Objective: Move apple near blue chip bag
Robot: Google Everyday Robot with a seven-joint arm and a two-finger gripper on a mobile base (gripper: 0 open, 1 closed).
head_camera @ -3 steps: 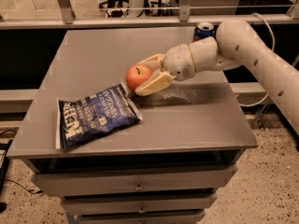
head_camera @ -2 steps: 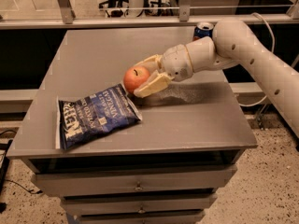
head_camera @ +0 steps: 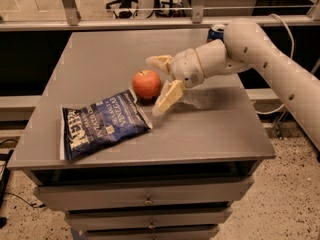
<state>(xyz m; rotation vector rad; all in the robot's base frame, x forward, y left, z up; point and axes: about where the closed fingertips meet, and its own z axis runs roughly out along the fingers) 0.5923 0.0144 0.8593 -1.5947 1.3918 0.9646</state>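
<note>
The orange-red apple (head_camera: 145, 84) rests on the grey table (head_camera: 215, 129), just beyond the upper right corner of the blue chip bag (head_camera: 102, 124), which lies flat at the front left. My gripper (head_camera: 155, 85) is open. Its pale fingers (head_camera: 168, 97) are spread on the far and near sides of the apple's right half, and the apple sits in the gap between them. The white arm reaches in from the right.
A blue Pepsi can (head_camera: 216, 32) stands at the table's back right, partly behind my arm. The table has drawers (head_camera: 145, 199) below its front edge. A glass railing (head_camera: 125, 14) runs behind the table.
The gripper stayed in place and its fingers spread apart. The apple now sits on the table beside the bag's corner.
</note>
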